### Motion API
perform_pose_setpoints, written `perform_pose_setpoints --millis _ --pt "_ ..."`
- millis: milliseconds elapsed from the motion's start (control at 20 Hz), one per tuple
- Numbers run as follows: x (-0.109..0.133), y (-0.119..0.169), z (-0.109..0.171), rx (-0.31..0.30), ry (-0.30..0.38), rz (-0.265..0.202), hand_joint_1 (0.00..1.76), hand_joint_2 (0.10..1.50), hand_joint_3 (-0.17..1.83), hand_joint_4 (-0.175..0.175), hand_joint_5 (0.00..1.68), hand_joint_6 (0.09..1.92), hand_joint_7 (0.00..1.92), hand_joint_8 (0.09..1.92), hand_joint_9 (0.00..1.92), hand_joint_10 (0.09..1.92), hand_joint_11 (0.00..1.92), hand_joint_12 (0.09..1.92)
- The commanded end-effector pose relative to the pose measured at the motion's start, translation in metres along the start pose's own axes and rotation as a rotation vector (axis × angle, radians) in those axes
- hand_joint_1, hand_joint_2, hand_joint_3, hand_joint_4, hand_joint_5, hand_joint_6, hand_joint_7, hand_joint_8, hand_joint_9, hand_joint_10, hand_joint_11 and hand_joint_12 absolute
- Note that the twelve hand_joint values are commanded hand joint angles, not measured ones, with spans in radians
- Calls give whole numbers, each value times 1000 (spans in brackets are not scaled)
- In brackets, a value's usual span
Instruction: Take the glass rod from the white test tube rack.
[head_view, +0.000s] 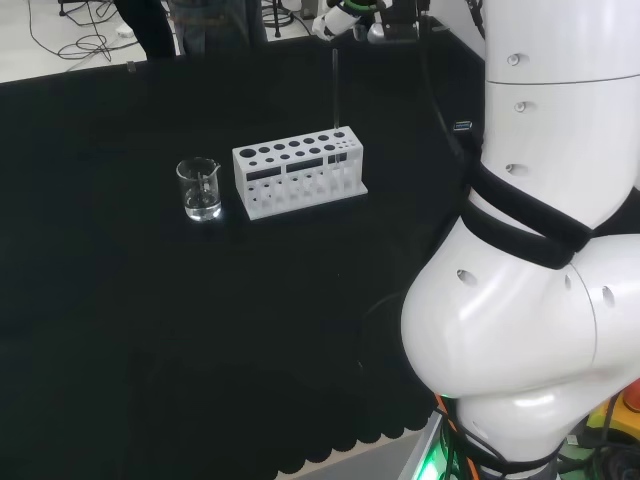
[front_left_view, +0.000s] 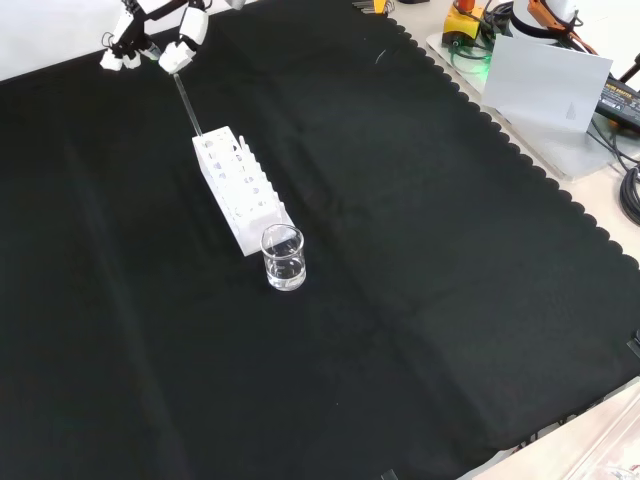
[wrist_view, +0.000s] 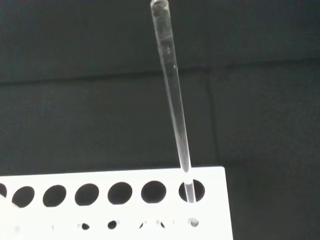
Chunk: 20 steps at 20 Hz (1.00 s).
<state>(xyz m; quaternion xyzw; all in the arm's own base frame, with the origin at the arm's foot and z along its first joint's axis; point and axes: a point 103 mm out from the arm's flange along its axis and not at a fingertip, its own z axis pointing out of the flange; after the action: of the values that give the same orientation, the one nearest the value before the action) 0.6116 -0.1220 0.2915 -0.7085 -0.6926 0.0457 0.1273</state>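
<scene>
1 glass rod (wrist_view: 172, 95) upright in rack's (head_view: 298, 178) end hole

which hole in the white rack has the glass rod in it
The end hole of the large-hole row on the white rack, at the corner nearest the hand. The glass rod stands in it; the other large holes look empty.

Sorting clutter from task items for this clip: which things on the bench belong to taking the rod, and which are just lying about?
Belongs to the job:
glass rod, standing in an end hole
white test tube rack
hand, above the rod's top

Just lying about:
glass beaker, beside the rack's other end
</scene>
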Motion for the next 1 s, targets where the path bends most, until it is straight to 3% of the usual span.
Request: perform_pose_setpoints --millis 50,250,550,1000 --pt "2 -13 4 22 -8 15 524 954 495 -161 473 165 638 851 1061 893 973 1209" --pt "6 -16 11 34 -15 11 525 958 488 -164 473 224 659 847 1096 898 1026 1195" --pt "13 -15 16 29 -27 -9 527 961 487 -175 371 619 705 859 1189 909 1137 1179" --pt "10 -12 23 32 -14 -5 555 951 492 -175 407 818 733 897 1283 940 1269 1157"
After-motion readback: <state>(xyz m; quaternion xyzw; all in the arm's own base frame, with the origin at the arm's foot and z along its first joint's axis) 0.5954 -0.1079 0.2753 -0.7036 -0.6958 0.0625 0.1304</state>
